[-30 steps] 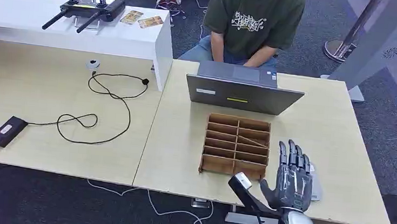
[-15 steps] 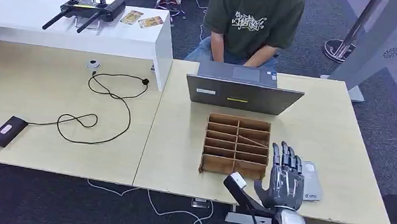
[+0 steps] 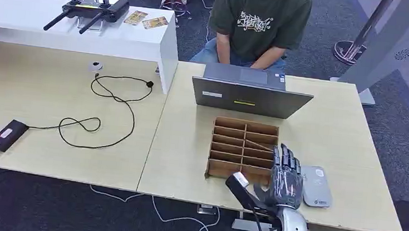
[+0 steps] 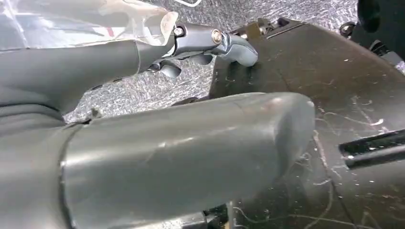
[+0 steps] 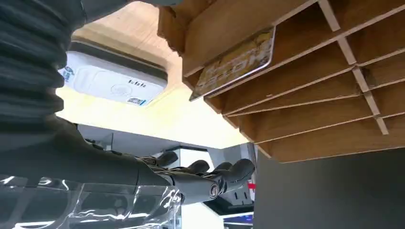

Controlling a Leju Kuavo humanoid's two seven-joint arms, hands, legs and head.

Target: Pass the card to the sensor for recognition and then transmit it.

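A yellow card stands tilted in a slot of the wooden organizer. In the head view the organizer lies on the table in front of the laptop. My right hand hovers over the organizer's near right corner, fingers straight and apart, holding nothing; its dark fingers appear in the right wrist view too. The grey-white card sensor lies flat on the table just right of that hand, also seen from the wrist as the sensor. My left hand hangs low over carpet, holding nothing.
An open laptop stands behind the organizer, and a person sits behind it. A white shelf with a remote controller is at the back left. A black cable and adapter lie on the left table. The table's front edge is close to my hand.
My right hand has moved left and down, from above the sensor to above the organizer's near right corner. The sensor now lies uncovered.
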